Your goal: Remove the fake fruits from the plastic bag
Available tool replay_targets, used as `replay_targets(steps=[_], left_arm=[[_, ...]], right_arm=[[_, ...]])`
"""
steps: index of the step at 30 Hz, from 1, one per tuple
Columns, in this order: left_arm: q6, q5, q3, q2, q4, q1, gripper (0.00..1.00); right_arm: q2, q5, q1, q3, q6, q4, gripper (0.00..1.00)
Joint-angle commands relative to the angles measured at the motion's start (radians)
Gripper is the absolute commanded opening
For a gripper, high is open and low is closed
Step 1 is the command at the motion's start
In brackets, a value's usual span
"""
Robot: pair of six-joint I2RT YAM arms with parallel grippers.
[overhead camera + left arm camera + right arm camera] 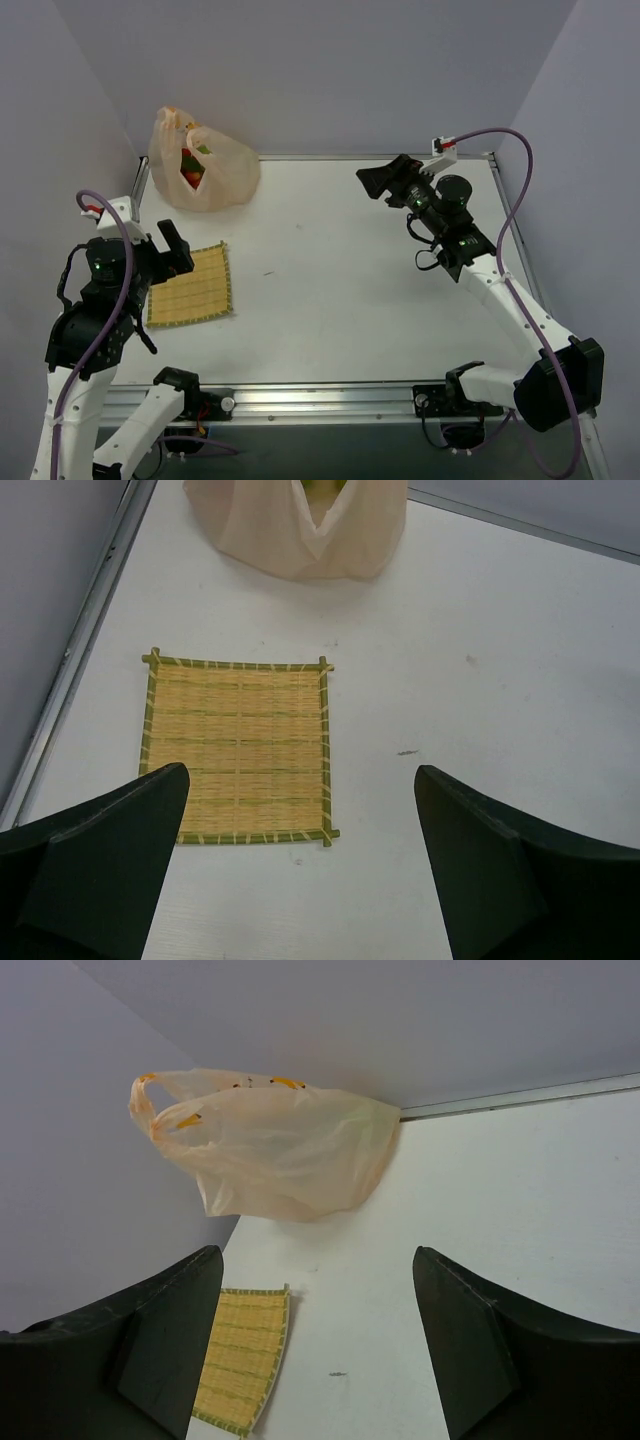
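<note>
Two claws, both spread wide. Hold nothing. For the left claw: yellow mat just below and in front, plastic bag straight ahead, past the mat's far edge. For the right claw: bag far ahead, a bit to the left, against the back wall. Inside the bag: red and green fake fruits, far from both claws.

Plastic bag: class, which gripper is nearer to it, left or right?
Left. The left gripper hovers by the woven mat, just on the near side of the plastic bag; the right gripper hangs farther off, across the table to the bag's right.
</note>
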Motion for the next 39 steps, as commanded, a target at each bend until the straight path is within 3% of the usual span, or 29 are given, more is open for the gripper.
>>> replay_targets(steps=[1, 5, 11, 13, 24, 28, 32, 39], left_arm=[[-0.016, -0.030, 0.029, 0.020, 0.061, -0.003, 0.94], [-0.036, -0.023, 0.074, 0.061, 0.124, -0.003, 0.94], [-0.099, -0.136, 0.097, 0.187, 0.222, -0.003, 0.94], [-0.096, -0.191, 0.129, 0.233, 0.246, 0.006, 0.95], [-0.133, -0.126, 0.289, 0.616, 0.349, 0.193, 0.99], [-0.099, -0.003, 0.359, 0.788, 0.420, 0.265, 1.00], [-0.007, 0.040, 0.407, 0.882, 0.530, 0.270, 1.00], [0.041, 0.037, 0.523, 1.046, 0.553, 0.317, 1.00]], right_arm=[[0.004, 0.003, 0.012, 0.052, -0.033, 0.059, 0.72], [0.005, 0.023, 0.028, 0.043, -0.042, 0.067, 0.69], [0.056, 0.015, 0.089, 0.084, -0.065, 0.075, 0.55], [0.095, 0.009, 0.136, 0.110, -0.090, 0.072, 0.54], [0.296, -0.016, 0.327, 0.308, -0.226, 0.003, 0.67], [0.359, -0.017, 0.384, 0.369, -0.275, -0.046, 0.70], [0.416, -0.002, 0.430, 0.412, -0.305, -0.074, 0.74], [0.497, 0.012, 0.454, 0.461, -0.315, -0.074, 0.83]])
